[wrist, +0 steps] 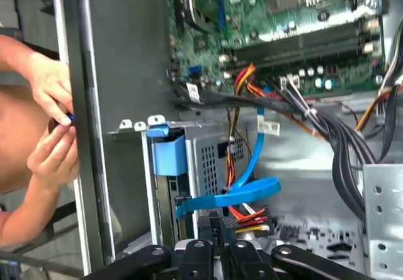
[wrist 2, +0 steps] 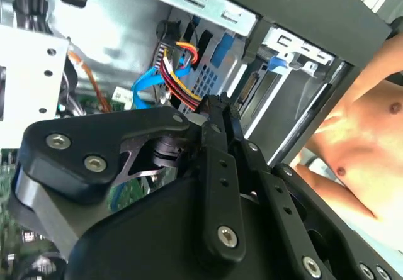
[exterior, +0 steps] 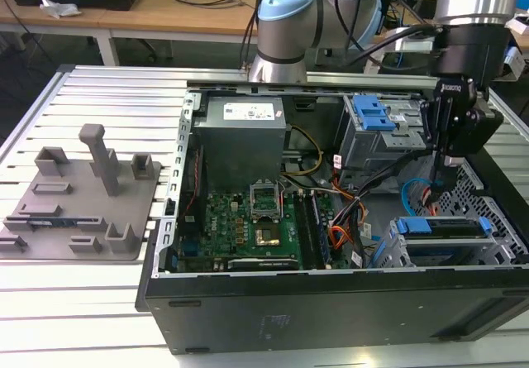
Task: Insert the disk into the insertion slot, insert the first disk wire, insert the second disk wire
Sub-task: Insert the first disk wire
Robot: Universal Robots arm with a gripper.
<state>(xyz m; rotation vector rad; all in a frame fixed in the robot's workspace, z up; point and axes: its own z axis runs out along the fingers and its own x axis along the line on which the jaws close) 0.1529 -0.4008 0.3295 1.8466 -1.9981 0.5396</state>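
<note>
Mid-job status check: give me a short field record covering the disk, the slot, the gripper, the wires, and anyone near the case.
disk: disk sits in the insertion slot, blue carrier showing
gripper: gripper shut on the black plug of the red-yellow-black wire, low in the case beside the slot
blue wire: blue flat cable loops by the slot; cannot tell if its end is plugged in
person: hands in the background beyond the case

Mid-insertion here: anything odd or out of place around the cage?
No: a person's hands are in the background beyond the case, not near the insertion slot or the gripper holding the disk wire.
</note>
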